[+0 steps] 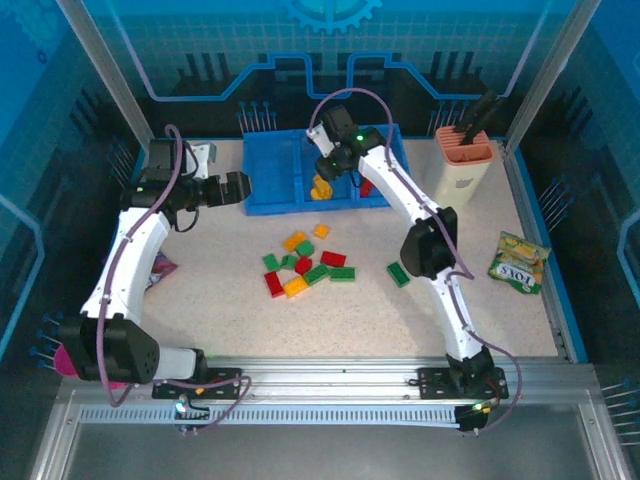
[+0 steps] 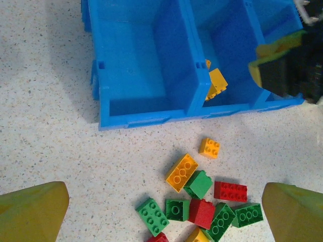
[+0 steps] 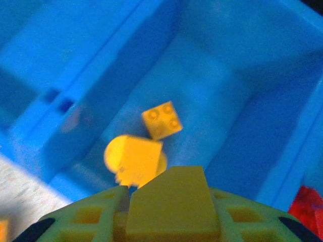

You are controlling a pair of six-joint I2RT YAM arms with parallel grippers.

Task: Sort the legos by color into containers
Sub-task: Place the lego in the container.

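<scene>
The right gripper [image 1: 330, 168] hangs nose-down over the middle compartment [image 2: 229, 45] of the blue tray [image 1: 262, 185], most likely because that slot takes the yellow-orange colour. A yellow-orange brick [image 3: 161, 120] already lies on its floor. In the wrist view the jaws look drawn close together. A blurred yellow brick [image 3: 133, 161] sits right at their tips, so I cannot tell whether it is gripped or lying free. A red brick [image 1: 366, 187] lies in the compartment at 3 o'clock of that one.

The left gripper [image 1: 237, 188] waits just off the tray's 9 o'clock end wall, jaws spread wide with nothing between them.

The unsorted pile of legos [image 1: 305, 265] lies on the table [image 1: 220, 300] at 6 o'clock from the tray, its red, green and yellow-orange bricks mixed and touching. One green brick [image 1: 398, 273] lies apart at the pile's 3 o'clock.

The dividers are tall and the slots narrow, so a straight lift looks like the safest way out. Bare table between the pile and the tray's front wall leaves room to approach. The cream holder [image 1: 462, 165] stands near the tray's 3 o'clock end. The snack packet [image 1: 520, 262] lies well off at 3 o'clock, clear of that route.
</scene>
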